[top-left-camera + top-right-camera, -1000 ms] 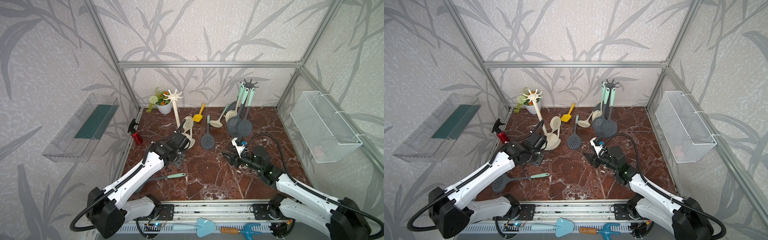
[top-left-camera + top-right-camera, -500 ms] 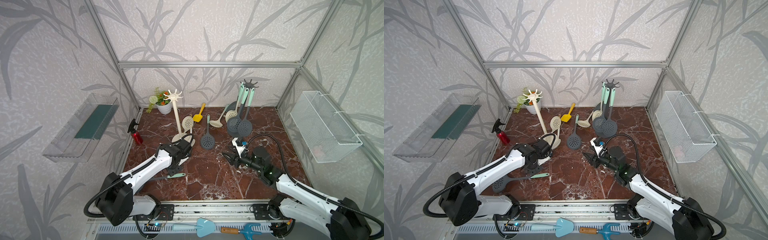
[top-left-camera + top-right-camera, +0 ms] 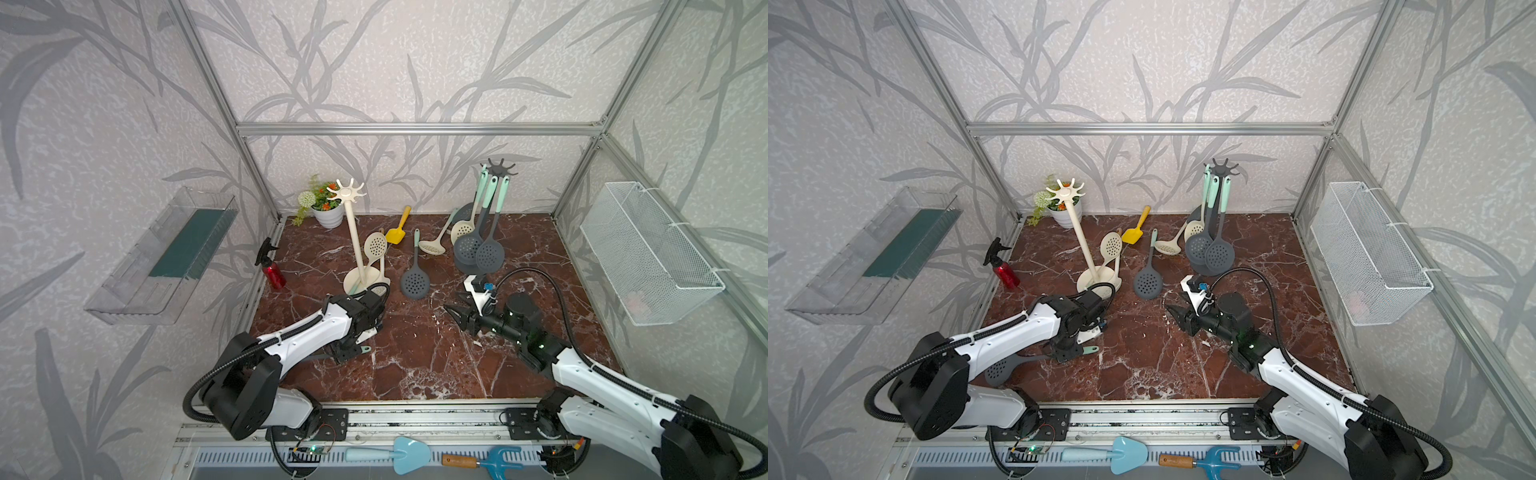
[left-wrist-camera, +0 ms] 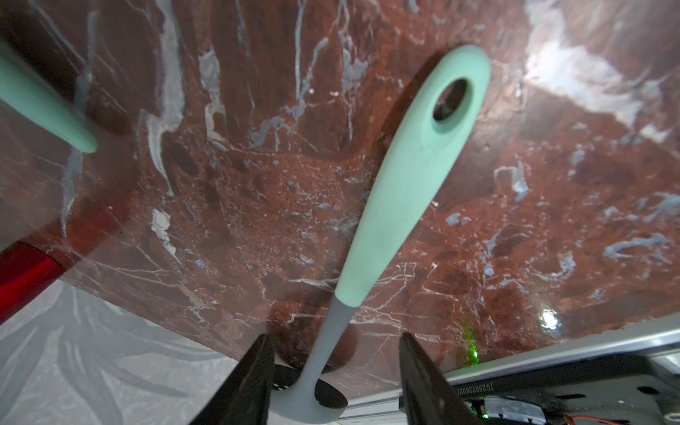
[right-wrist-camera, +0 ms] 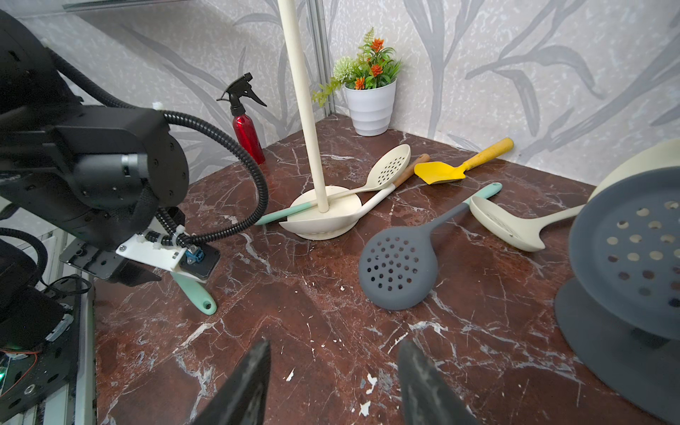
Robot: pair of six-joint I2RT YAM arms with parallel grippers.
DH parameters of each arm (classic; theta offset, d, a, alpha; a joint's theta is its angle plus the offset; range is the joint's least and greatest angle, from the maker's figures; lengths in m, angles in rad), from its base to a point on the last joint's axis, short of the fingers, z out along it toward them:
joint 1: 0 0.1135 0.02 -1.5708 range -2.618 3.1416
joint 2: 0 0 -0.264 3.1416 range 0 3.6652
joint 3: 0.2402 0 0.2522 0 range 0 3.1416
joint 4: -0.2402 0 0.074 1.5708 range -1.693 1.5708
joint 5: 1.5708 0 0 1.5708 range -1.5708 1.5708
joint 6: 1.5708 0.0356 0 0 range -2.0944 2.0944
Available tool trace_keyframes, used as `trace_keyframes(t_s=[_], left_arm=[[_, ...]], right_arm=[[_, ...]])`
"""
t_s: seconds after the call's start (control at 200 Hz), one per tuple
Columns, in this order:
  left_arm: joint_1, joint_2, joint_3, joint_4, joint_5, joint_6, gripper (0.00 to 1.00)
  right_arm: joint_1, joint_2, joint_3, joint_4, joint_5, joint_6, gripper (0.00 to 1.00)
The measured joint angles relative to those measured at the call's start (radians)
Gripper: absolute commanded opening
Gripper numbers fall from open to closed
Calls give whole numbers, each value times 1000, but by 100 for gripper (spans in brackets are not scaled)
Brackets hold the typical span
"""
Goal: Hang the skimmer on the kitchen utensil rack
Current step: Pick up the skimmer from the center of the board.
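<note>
Straddling the skimmer (image 4: 404, 176) at its neck, left jaws gape.

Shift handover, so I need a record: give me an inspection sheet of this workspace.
Surface: marble table, small white flecks.
Job's things: skimmer flat on table; cream rack hooks bare; grey rack holds several utensils.
Clutter: loose utensils, scoop, bottle, plant.
Grippers: left gripper open, straddling skimmer's neck; right gripper open, empty, above table.
Cables: left hose, right hose loop off wrists; no snag seen.
Surroundings: shelf, basket on walls; garden tools beyond rail.
</note>
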Motion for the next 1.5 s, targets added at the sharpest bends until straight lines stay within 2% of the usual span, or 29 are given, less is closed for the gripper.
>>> trace_keyframes(t_s=[0.15, 0.34, 0.8, 0.955, 1.155, 1.25, 1.5], left_arm=[[-17, 60, 0, 22, -13, 0, 52], [-31, 111, 0, 41, -36, -2, 46], [-78, 132, -38, 114, -44, -24, 38], [-82, 153, -42, 129, -45, -37, 29], [-96, 174, -41, 122, -53, -39, 7], [-99, 173, -40, 122, -56, -46, 4], [-123, 110, -15, 132, -42, -73, 3]], right_arm=[[0, 0, 0, 0, 0, -4, 56], [0, 0, 0, 0, 0, -8, 56], [0, -10, 0, 0, 0, -15, 56], [0, -22, -2, 0, 0, -15, 56], [1, -39, -7, 0, 1, -15, 56], [1, -55, -11, -1, 1, -15, 56], [3, -130, -11, -27, 13, -16, 56]])
